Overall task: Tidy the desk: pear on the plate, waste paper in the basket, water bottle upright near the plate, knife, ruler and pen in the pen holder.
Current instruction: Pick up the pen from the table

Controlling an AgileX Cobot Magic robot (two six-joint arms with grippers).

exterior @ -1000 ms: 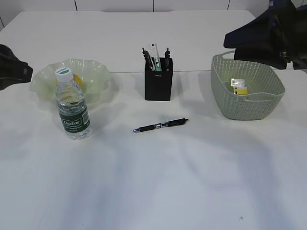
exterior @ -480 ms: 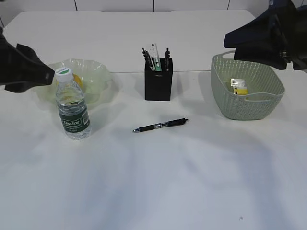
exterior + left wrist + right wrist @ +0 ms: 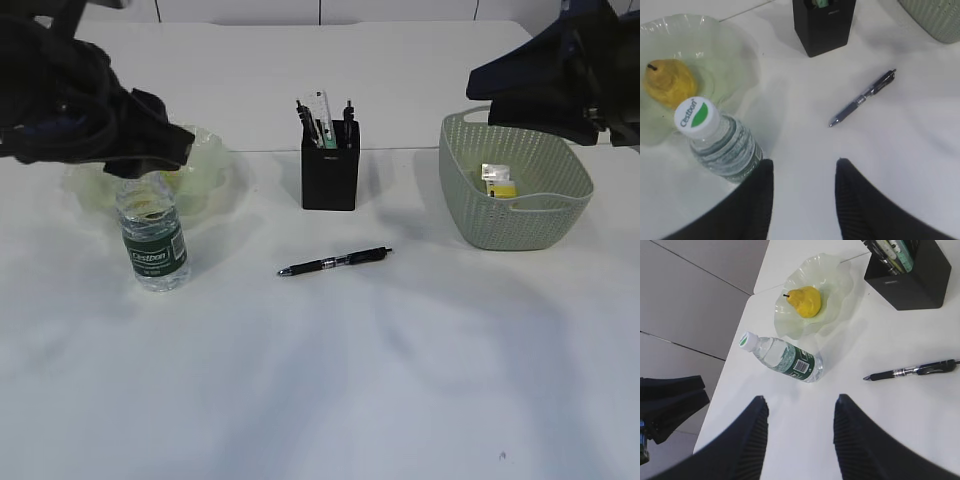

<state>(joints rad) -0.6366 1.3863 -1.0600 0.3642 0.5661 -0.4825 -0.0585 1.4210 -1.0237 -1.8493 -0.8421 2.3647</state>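
Pen [image 3: 335, 262] lies flat: light, stiff, slick, grab mid-barrel; left gripper [image 3: 802, 172] and right gripper [image 3: 800, 407] part-open, both empty

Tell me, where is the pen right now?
In the exterior view the pen lies flat mid-desk, in front of the black pen holder, between the water bottle and the basket.

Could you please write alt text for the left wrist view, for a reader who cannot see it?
The left gripper, open and empty, hovers over the white desk beside an upright water bottle. A pear lies on the green plate; a pen lies loose in front of the black pen holder.
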